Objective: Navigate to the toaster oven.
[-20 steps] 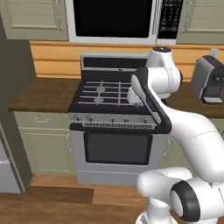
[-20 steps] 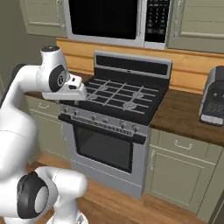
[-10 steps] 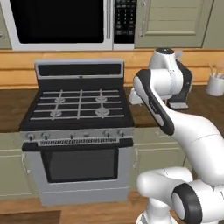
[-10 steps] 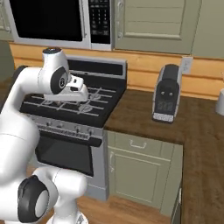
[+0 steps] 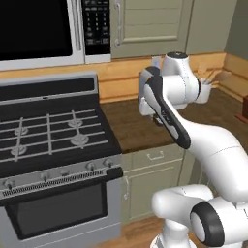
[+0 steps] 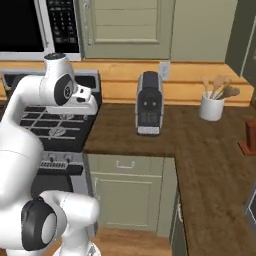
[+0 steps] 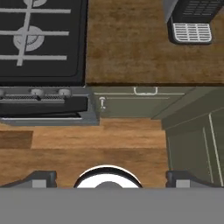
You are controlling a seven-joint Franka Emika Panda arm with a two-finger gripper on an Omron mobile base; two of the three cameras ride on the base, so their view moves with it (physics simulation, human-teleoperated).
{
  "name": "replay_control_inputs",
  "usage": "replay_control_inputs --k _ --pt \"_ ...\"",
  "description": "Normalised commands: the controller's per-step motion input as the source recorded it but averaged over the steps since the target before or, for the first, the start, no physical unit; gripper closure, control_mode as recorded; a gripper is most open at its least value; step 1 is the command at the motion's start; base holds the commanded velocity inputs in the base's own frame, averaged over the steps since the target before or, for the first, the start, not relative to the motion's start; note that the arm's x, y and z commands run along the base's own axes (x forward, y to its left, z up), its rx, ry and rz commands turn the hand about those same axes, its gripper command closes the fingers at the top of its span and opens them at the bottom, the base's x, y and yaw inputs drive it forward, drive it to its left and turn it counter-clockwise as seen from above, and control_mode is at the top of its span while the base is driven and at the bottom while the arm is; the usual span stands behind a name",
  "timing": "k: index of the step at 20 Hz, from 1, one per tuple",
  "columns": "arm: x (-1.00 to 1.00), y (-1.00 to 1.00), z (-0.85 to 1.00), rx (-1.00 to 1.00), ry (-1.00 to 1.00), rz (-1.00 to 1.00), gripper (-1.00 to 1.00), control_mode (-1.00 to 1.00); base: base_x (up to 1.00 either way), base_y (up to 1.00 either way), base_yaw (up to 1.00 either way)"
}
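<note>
The toaster oven is out of view. My gripper (image 7: 111, 177) points down over the floor in front of the wooden counter (image 7: 127, 43), just right of the gas range (image 7: 39, 35). Its two dark fingertips (image 7: 41, 177) stand wide apart with nothing between them, so it is open. In the left base view the gripper (image 5: 156, 117) hangs below the folded arm, in front of the counter (image 5: 135, 128). From the right base view the hand (image 6: 86, 101) sits at the range's right edge.
A dark coffee machine (image 6: 149, 102) stands on the counter against the wall, and a white utensil holder (image 6: 211, 106) sits further right. The counter (image 6: 210, 160) turns a corner toward the right. The microwave (image 5: 38, 29) hangs above the gas range (image 5: 48, 135). A thin grey sliver at the right edge (image 6: 251, 207) cannot be identified.
The whole scene has slid left in both base views: the base has driven right. The range went from centre to the left, and the corner counter came in. The arm's pose is unchanged.
</note>
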Motion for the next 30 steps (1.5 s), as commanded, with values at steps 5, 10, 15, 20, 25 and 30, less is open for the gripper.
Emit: replay_control_inputs --k 5,10,15,20,25,30 --pt "0.00 0.00 0.00 0.00 0.00 0.00 -1.00 1.00 0.07 -0.13 -0.52" --pt "0.00 0.00 0.00 0.00 0.00 0.00 -1.00 1.00 0.00 -0.10 -0.58" --pt "0.00 0.00 0.00 0.00 0.00 0.00 -1.00 1.00 0.16 -0.39 -0.62" --pt "0.00 0.00 0.00 0.00 0.00 0.00 -1.00 1.00 0.10 -0.36 -0.75" --pt "0.00 0.00 0.00 0.00 0.00 0.00 -1.00 1.00 0.19 -0.18 -0.76" --pt "0.00 0.00 0.00 0.00 0.00 0.00 -1.00 1.00 0.32 0.00 -0.66"
